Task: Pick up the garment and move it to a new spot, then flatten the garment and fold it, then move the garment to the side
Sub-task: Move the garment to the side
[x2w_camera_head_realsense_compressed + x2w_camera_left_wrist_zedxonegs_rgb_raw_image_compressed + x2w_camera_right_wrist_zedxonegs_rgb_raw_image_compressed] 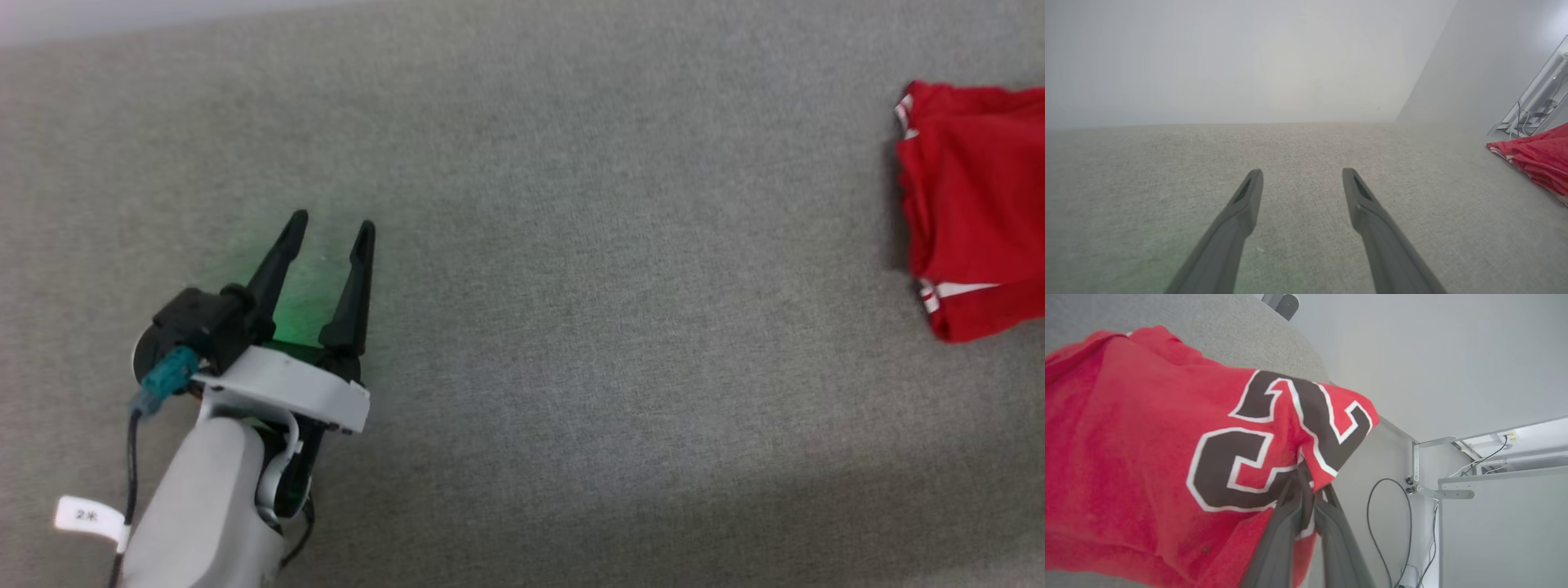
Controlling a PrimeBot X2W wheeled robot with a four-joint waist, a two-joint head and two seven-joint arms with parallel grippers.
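The left gripper [333, 224] hangs over the grey surface [571, 327], fingers spread wide with nothing between them. The jersey [971, 212] lies bunched at the right of the head view, well apart from that gripper. The right gripper [1308, 484] is pinched tight on a fold of the jersey, at its black, white-outlined number.

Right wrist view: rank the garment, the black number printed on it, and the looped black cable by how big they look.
1. The garment, largest by far.
2. The black number on it.
3. The looped cable, smallest; it sits farther from the camera, so its true size is unsure.
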